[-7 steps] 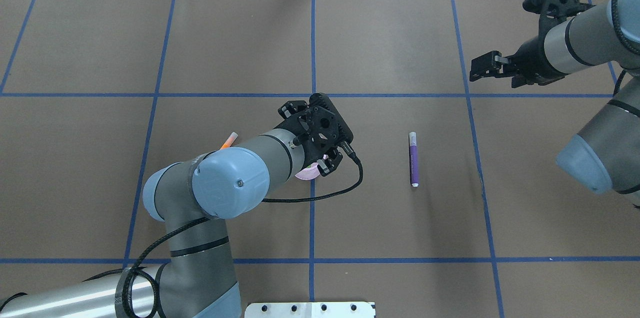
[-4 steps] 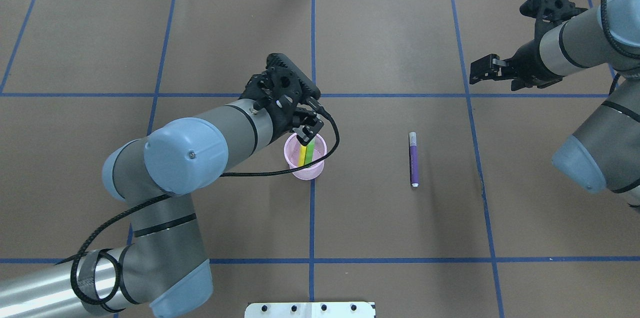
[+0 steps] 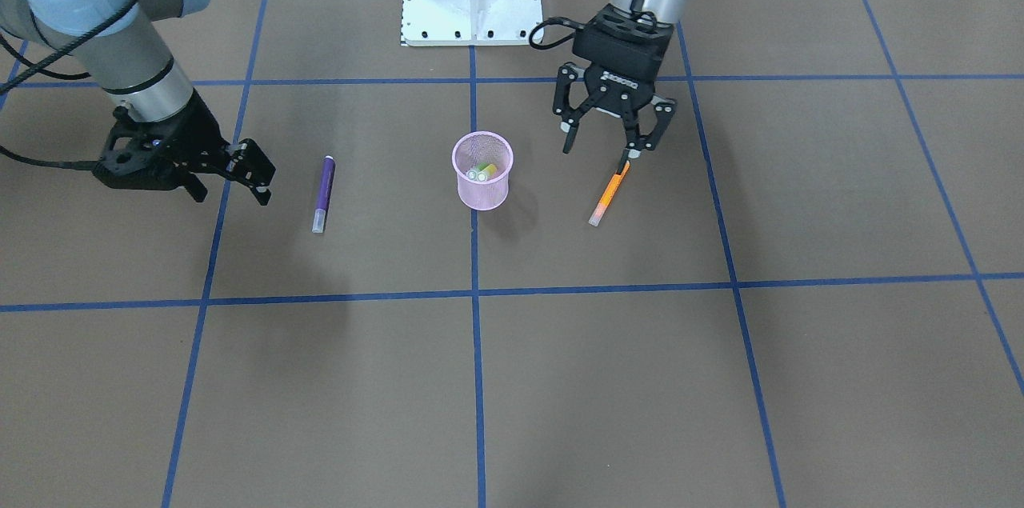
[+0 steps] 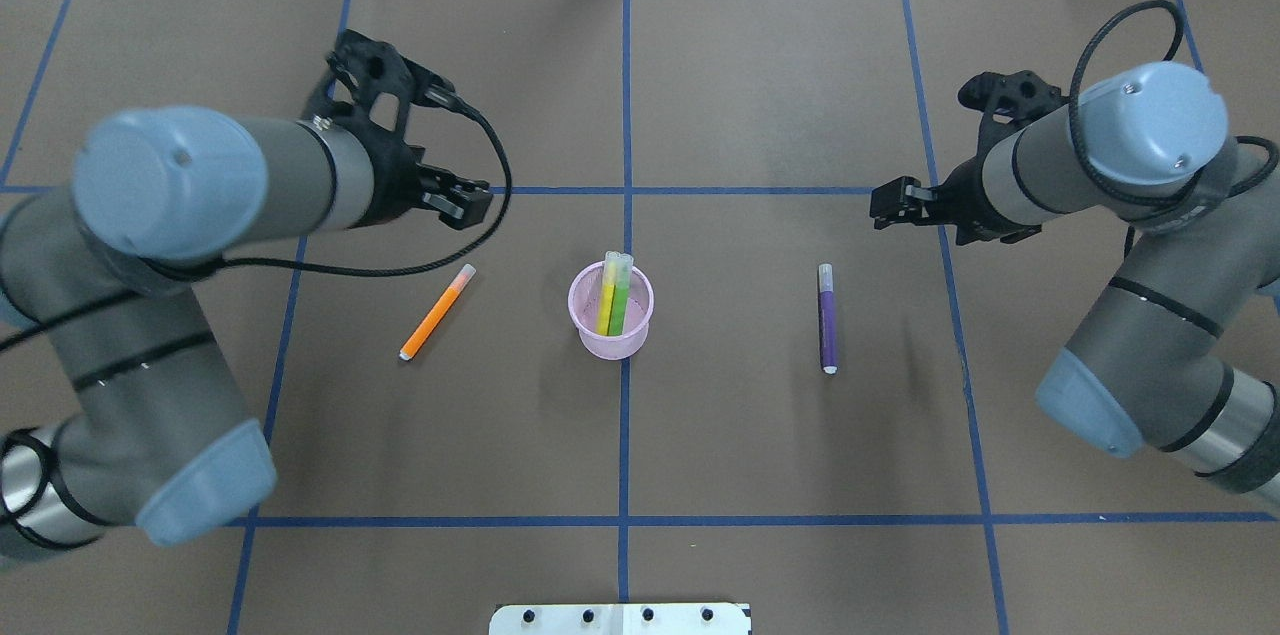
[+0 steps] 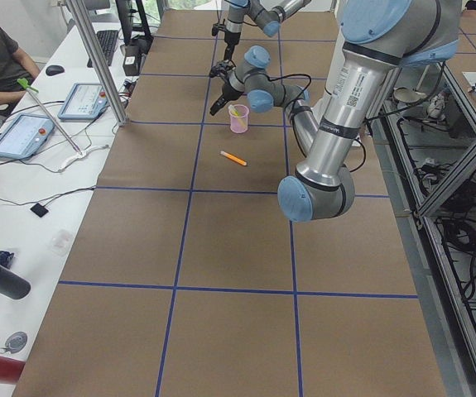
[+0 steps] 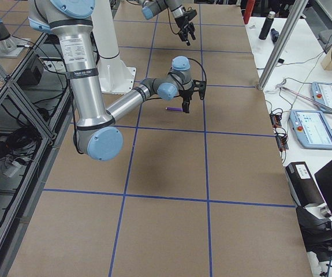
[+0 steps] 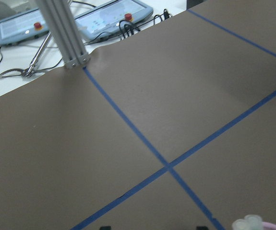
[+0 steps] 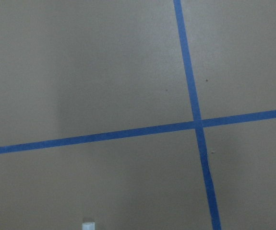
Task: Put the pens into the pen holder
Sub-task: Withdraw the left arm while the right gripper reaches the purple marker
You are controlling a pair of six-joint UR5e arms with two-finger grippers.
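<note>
Two pens, the yellow pen (image 4: 604, 303) and the green pen (image 4: 619, 307), stand side by side in the pen holder (image 4: 612, 343), pale caps up and leaning on its far rim. The pink mesh cup sits upright at the middle of the tabletop (image 4: 760, 95), on a blue tape line (image 4: 625, 435).

The orange pen (image 4: 435, 313) lies flat on the robot's left of the holder, well apart from it, slanted, with its pale cap at the far end. The purple pen (image 4: 826, 318) lies flat on the robot's right, about as far from the holder, nearly parallel to the tape line, cap also at the far end.

The left end effector (image 3: 610, 150) hangs above the tabletop close to the orange pen, its fingers (image 3: 567, 142) spread wide and holding nothing. The front view sets one fingertip over the pen's orange end, but the overhead view shows it raised and clear of the pen. The right end effector (image 3: 228, 182) hangs near the purple pen on the side away from the holder, fingers apart and empty. The left wrist camera catches the pen caps and pink rim at its lower edge.
</note>
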